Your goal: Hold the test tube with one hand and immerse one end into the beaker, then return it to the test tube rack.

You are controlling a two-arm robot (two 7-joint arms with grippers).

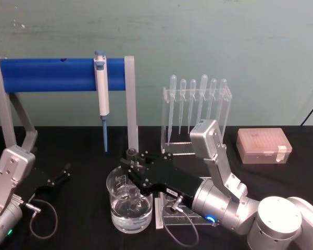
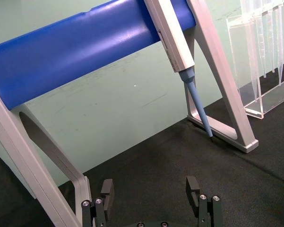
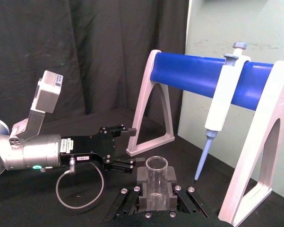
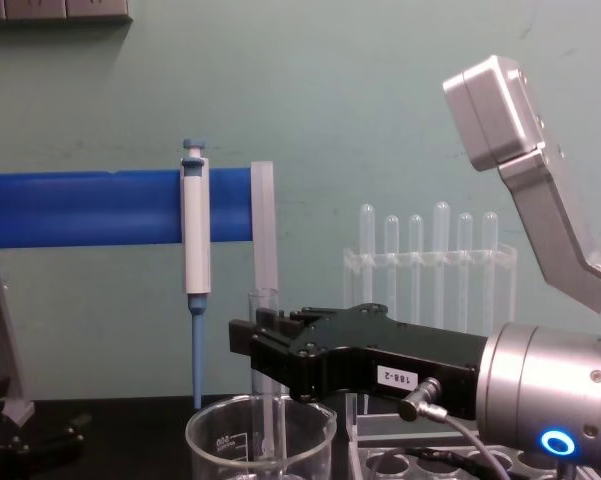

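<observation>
Right hand grips the upright test tube — its lower end inside the beaker (by the front edge of the bench); left hand gapes empty.

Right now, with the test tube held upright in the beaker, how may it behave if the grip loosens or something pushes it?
The test tube is smooth clear glass, so it could probably slip down through the right end effector. It looks stiff and thin; a sideways knock against the beaker rim might crack it.
</observation>
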